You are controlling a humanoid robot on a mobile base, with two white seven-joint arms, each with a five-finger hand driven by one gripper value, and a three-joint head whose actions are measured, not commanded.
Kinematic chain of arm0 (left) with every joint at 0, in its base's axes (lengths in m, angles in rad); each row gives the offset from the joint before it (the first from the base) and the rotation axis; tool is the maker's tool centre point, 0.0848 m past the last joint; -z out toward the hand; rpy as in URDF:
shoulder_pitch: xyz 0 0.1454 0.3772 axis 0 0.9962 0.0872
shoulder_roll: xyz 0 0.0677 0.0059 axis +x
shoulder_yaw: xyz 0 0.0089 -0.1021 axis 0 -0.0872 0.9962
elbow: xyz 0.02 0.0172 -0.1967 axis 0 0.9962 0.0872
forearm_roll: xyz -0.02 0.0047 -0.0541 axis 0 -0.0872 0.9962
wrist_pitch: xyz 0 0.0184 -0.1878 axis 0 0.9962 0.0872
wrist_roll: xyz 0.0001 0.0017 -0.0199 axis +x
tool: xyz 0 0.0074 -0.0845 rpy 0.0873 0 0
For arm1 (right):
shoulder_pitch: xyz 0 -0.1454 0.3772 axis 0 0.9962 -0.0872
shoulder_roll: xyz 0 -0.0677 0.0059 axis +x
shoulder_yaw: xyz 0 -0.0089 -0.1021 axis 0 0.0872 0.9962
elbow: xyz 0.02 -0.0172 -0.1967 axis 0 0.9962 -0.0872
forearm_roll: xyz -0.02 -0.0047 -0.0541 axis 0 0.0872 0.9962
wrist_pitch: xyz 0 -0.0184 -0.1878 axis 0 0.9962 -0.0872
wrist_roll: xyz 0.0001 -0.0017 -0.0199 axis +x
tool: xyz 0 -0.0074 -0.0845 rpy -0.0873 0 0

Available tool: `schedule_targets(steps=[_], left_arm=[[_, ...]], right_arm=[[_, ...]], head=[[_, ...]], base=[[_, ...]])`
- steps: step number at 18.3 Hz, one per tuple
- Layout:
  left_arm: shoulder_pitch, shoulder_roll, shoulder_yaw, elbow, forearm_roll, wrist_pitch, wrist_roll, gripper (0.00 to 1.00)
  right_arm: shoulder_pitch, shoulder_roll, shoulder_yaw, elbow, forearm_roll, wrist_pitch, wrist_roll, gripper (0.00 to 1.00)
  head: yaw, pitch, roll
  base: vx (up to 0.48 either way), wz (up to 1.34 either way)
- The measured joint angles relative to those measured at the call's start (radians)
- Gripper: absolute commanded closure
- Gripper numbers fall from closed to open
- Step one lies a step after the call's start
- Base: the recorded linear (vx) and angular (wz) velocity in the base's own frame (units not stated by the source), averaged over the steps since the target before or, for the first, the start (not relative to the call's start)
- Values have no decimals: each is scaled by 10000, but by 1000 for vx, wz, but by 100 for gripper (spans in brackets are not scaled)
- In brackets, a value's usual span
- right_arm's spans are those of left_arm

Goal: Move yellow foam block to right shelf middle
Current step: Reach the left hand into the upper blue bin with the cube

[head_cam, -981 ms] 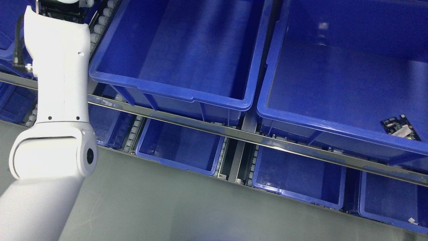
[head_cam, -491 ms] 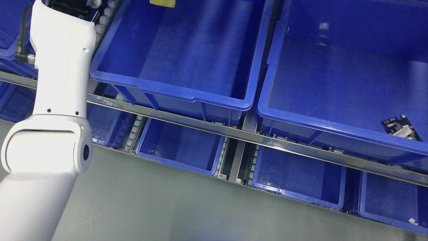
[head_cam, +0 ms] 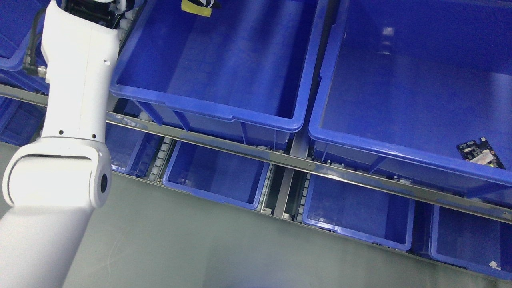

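Left arm (head_cam: 76, 100) reaches up at left (its robot hand's grip can't be told); yellow foam block (head_cam: 196, 7) at top edge

Yellow foam block (head_cam: 196, 8) at top edge — over blue bin (head_cam: 208, 108); left arm (head_cam: 68, 120) raised.

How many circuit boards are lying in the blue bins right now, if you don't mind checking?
1. A circuit board lies in the near right corner of the large upper right bin. The picture crops several bins, so others may be hidden.
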Motion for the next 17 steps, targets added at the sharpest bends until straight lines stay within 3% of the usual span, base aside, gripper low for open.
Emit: schedule_targets(steps=[4,6,17], left_arm=[[-24,-46,38,-79,144,-220,9,12],[-32,-57,-58,-105,120,-275,28,7],[-177,-71,-846,-202,315,481,-78,0]], right_arm=[[0,0,0,0,0,0,0,0],[0,0,0,0,0,0,0,0],[0,0,0,0,0,-4,0,0]], head=[[0,0,0],[0,0,0],[0,1,0]], base=[[0,0],[0,0],[0,0]])
